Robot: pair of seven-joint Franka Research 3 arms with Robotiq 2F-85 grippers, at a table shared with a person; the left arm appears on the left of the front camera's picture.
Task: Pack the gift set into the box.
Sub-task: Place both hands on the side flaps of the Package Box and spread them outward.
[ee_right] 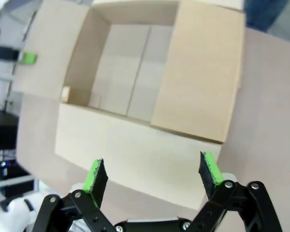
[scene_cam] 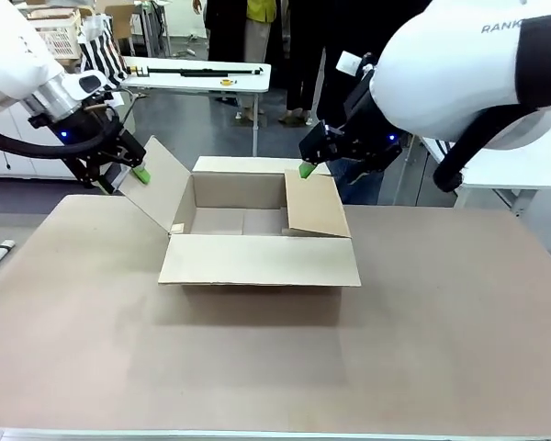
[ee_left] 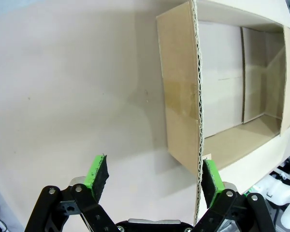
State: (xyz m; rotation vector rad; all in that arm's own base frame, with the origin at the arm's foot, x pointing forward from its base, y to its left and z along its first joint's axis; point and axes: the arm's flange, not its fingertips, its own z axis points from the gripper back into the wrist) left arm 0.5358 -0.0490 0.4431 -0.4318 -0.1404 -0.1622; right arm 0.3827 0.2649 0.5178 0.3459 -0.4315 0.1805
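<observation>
Open on the middle of the table, the box is light, stiff corrugated board that creases easily, so take its side flaps near their free edges, where your left fingers and right fingers hang spread, holding nothing.

the only readable print is the grey letters "rank", part of a word, on the right arm's white shell.
</observation>
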